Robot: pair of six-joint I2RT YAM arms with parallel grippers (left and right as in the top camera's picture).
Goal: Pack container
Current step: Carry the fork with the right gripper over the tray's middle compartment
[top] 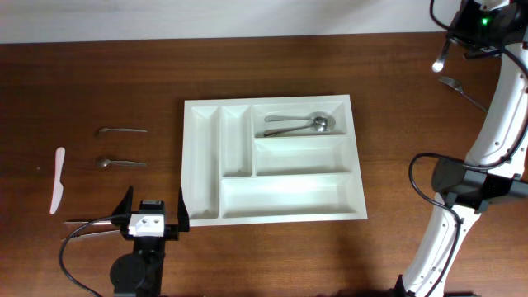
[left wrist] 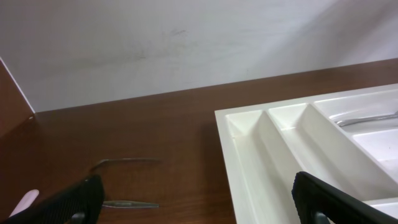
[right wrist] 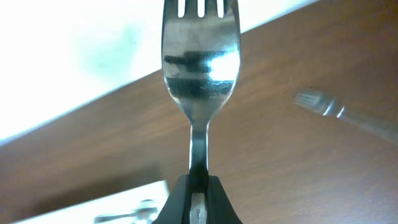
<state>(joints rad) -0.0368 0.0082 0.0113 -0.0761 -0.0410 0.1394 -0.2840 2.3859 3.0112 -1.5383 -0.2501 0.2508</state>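
Gripping a fork (right wrist: 200,56) by its handle, the right fingers (right wrist: 177,204) press together; the left fingers (left wrist: 69,202) gape wide.

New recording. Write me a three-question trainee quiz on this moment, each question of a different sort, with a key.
1. True or false: all five compartments of the large white plastic cutlery tray are empty.
2. Multiple choice: the right fingers are shut on A) a white plastic knife, B) a shiny metal fork, C) a spoon.
3. Fill in: the left fingers, beside the tray's near-left corner, stand ___ and hold nothing.

Key
1. False: metal spoons lie in the far wide compartment.
2. B
3. open
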